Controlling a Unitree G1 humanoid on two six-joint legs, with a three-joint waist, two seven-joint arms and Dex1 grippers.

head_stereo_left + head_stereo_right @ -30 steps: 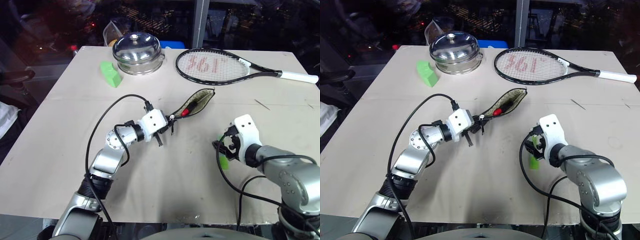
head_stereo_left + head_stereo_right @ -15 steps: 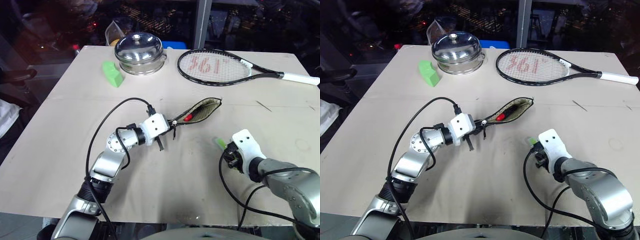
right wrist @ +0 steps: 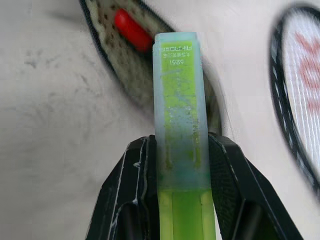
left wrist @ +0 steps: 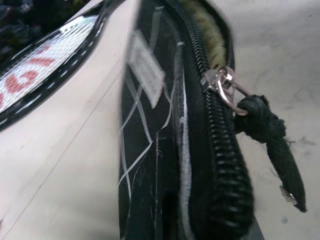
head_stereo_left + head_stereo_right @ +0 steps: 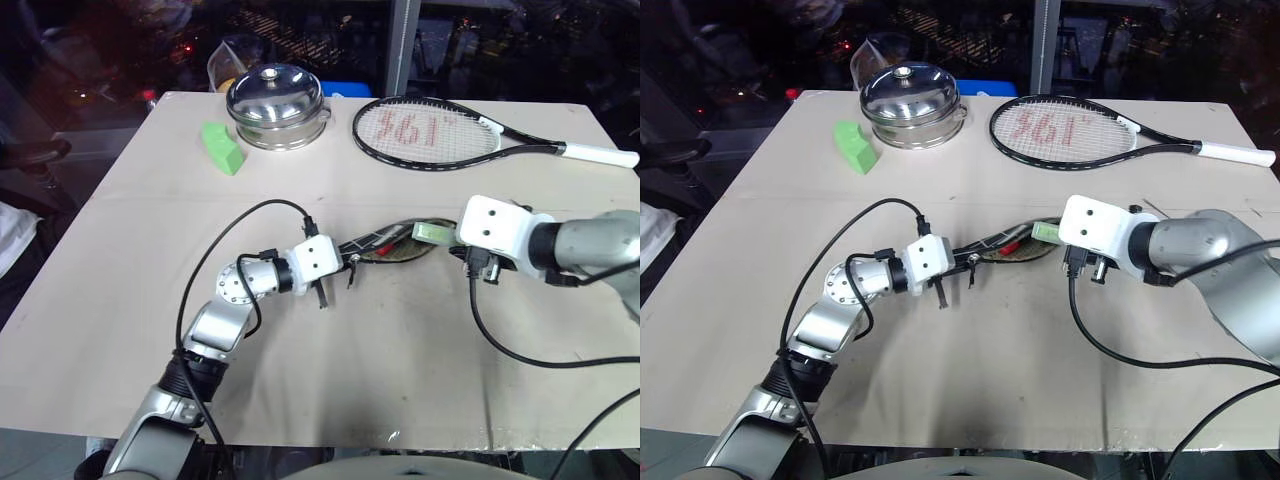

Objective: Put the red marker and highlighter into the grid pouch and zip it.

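A: Arms?
B: Right end effector (image 3: 180, 150) clamps the highlighter (image 3: 179, 105), cap over the pouch (image 5: 385, 243) mouth; left end effector (image 5: 335, 270), closed, pinches the pouch's end.
A: Wrist views?
B: Red marker (image 3: 132, 30) inside; zipper pull (image 4: 270, 145) dangling.

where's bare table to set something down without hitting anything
Free: the wide near strip of table below both arms, and the left side below the green block. Crowded: the far edge with steel pot and racket, and mid-table around the grid pouch.
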